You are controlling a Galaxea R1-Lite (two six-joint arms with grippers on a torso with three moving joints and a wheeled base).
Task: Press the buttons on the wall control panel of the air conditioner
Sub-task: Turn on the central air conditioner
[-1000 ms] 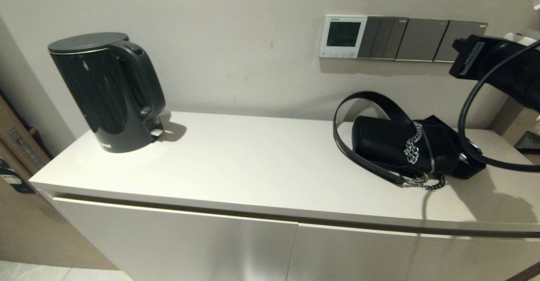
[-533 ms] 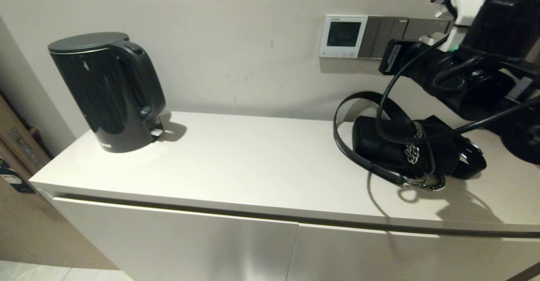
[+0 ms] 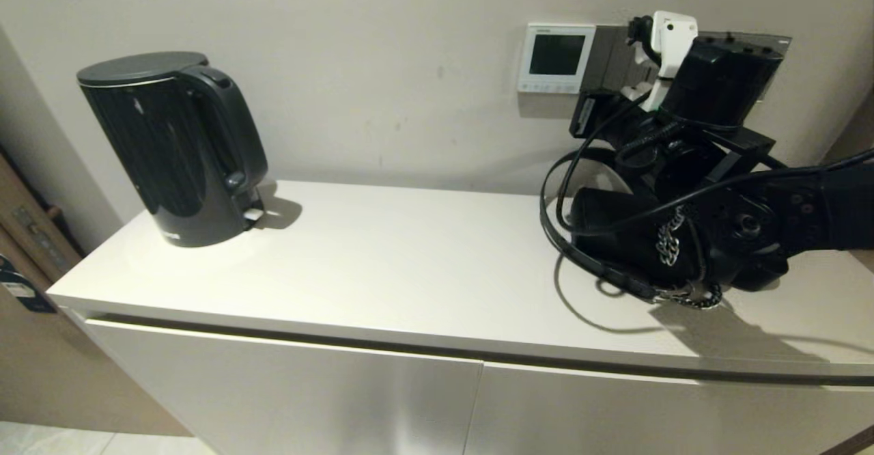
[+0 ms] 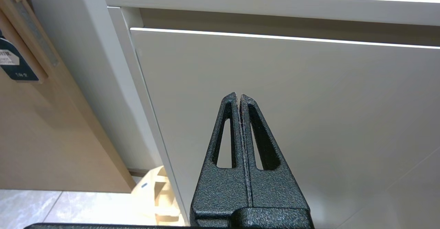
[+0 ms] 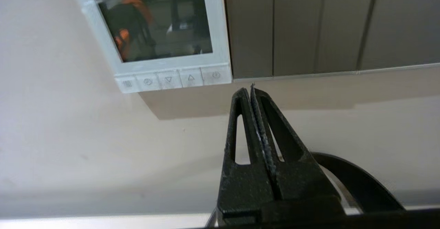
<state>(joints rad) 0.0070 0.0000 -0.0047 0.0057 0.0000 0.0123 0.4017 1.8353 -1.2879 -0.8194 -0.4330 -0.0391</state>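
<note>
The air conditioner's wall control panel [image 3: 554, 57] is a small white-framed thermostat with a dark screen on the wall; it also shows in the right wrist view [image 5: 154, 22]. Its buttons [image 3: 546, 88] form a row of pale keys under the screen, clear in the right wrist view [image 5: 172, 79]. My right gripper [image 3: 582, 115] is shut and empty. Its tip [image 5: 248, 88] sits just below the panel's lower corner nearest the grey plates, apart from the keys. My left gripper [image 4: 239, 96] is shut and empty, parked low before the cabinet door.
Grey switch plates [image 3: 614, 59] adjoin the panel on the right. A black handbag [image 3: 635, 236] with strap and chain lies on the white cabinet top [image 3: 410, 257] under my right arm. A black kettle [image 3: 174, 147] stands at the far left.
My right arm has swung left from the right edge, across the grey switch plates, and its tip now sits just below the panel's lower right corner.
</note>
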